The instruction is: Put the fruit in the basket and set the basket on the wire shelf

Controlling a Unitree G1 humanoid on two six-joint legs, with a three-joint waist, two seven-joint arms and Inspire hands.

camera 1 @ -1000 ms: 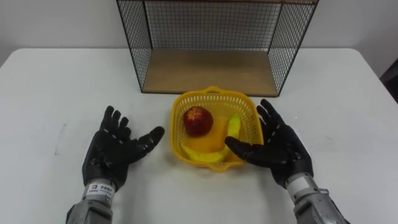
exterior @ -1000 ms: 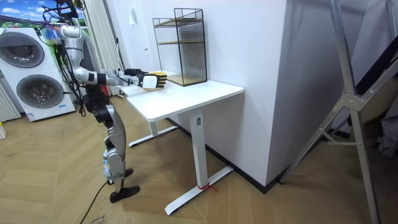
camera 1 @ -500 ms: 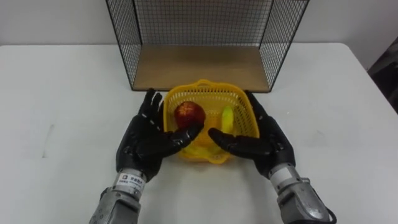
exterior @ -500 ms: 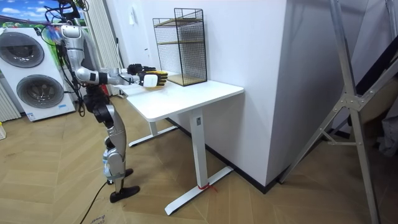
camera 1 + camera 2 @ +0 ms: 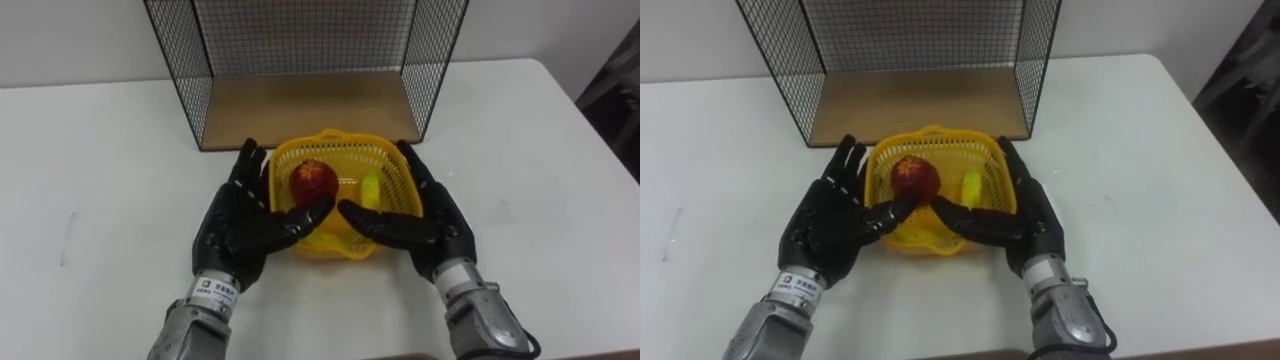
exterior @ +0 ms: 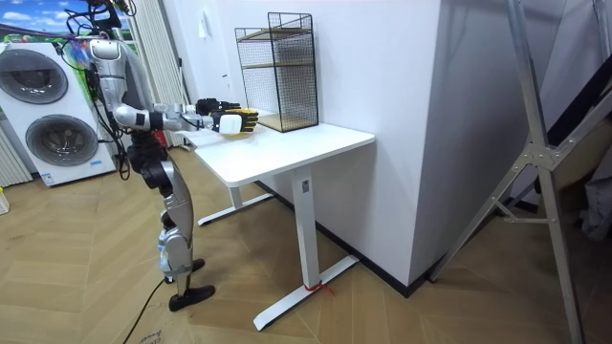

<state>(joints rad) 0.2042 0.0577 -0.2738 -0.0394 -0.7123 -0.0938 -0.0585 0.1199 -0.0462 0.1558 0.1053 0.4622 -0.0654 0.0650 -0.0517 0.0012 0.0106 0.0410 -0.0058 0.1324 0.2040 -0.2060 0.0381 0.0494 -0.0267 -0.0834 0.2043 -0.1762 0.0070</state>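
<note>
Left eye view: a basket [image 5: 345,158] holding an apple [image 5: 313,181] and a banana [image 5: 368,189] sits on a table [image 5: 100,150], just near of the wire shelf [image 5: 300,100]. The left hand [image 5: 235,228] and right hand [image 5: 432,218] press its sides, fingers straight, thumbs over the near rim. Room view: the robot stands at the table's left end.
</note>
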